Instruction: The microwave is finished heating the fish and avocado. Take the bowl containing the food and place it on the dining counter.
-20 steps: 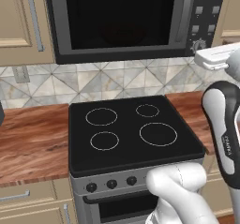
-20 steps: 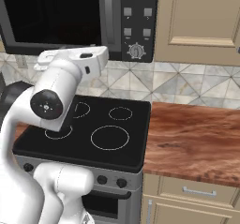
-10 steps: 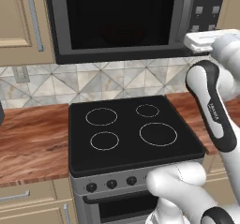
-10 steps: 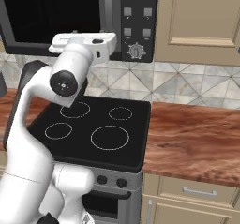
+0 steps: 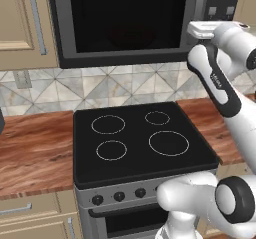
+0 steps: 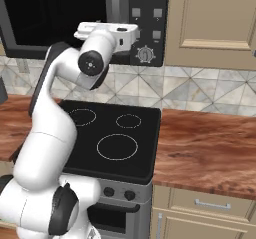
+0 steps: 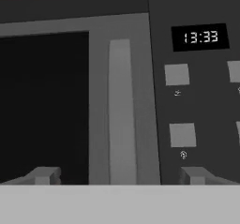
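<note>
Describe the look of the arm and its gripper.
Glossy white rounded arm segments join at dark grey-black round joint caps; one forearm link carries a black strip with small white lettering. A white boxy hand ends in the gripper, with two small grey finger tips.

- The microwave [image 5: 125,23] is a large dark box mounted above the black stove [image 5: 140,143], between beige cabinets.
- Its door is shut; the big glass pane is dark and whatever is inside cannot be made out.
- A grey vertical bar handle [image 7: 122,110] runs down the door's right edge, just beside the button panel [image 7: 197,92].
- The panel, directly above the stove's right side, carries square grey buttons, a round dial [image 6: 145,54] at the bottom, and a lit clock display [image 7: 200,37] reading 13:33.
</note>
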### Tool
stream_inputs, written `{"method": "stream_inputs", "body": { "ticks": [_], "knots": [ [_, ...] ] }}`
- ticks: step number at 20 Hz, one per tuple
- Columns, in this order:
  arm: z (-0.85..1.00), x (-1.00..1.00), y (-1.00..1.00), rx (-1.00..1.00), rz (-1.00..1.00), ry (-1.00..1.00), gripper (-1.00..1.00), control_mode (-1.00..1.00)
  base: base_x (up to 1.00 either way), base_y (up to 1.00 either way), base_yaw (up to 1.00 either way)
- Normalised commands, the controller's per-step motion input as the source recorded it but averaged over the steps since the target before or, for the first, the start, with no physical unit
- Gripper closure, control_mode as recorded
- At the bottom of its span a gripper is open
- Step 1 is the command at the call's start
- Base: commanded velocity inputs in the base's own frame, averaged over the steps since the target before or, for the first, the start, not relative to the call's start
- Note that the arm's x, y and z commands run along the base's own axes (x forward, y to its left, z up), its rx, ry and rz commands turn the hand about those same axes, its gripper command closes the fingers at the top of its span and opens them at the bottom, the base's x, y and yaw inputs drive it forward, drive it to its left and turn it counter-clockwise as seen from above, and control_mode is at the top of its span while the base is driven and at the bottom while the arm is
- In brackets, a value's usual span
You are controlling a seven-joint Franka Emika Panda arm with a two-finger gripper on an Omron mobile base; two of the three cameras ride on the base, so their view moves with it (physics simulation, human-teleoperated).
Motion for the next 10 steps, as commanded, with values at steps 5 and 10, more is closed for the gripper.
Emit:
{"method": "stream_inputs", "body": {
  "ticks": [5, 10],
  "knots": [
    [0.00, 0.83, -0.08, 0.00, 0.00, 0.13, -1.00, -1.00, 0.00, 0.00, 0.00],
    [0.00, 0.89, 0.00, 0.00, 0.00, 0.13, -1.00, -1.00, 0.00, 0.00, 0.00]
  ]
}}
